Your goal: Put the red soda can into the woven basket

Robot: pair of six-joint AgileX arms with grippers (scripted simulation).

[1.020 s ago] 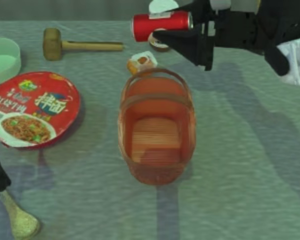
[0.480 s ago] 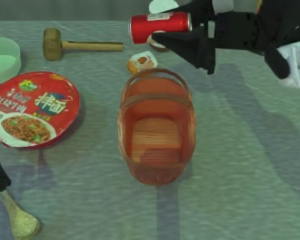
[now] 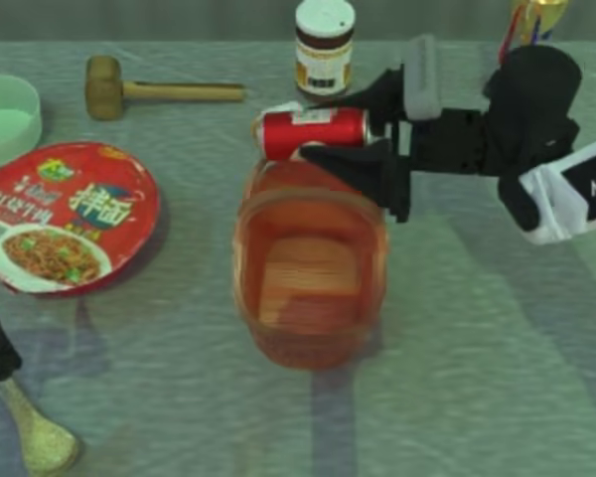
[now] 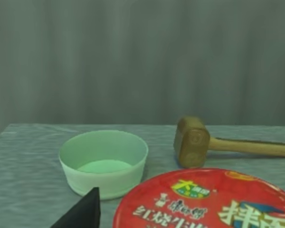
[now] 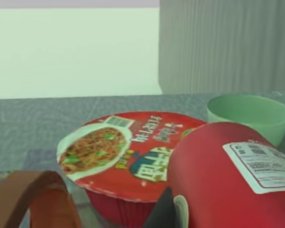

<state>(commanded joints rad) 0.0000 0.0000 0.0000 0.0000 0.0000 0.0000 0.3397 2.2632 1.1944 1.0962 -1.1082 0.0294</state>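
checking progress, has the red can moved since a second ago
Yes. Held by the right gripper, the red soda can has come from level with the wooden mallet toward the woven basket, over its far rim.

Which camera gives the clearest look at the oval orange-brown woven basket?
The top view: the oval orange-brown woven basket shows whole, with its rim and slatted bottom visible. The right wrist view catches only a brown curved piece at the frame's edge. The left wrist view shows none of it.

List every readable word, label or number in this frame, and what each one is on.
"AG", cut off by the frame edge: white cover of the right arm.
Noodle-bowl lid: Chinese lettering and a green-yellow logo, too blurred to read.
Red soda can, held sideways in the right end effector: white label, print unreadable.
Brown jar: label unreadable.
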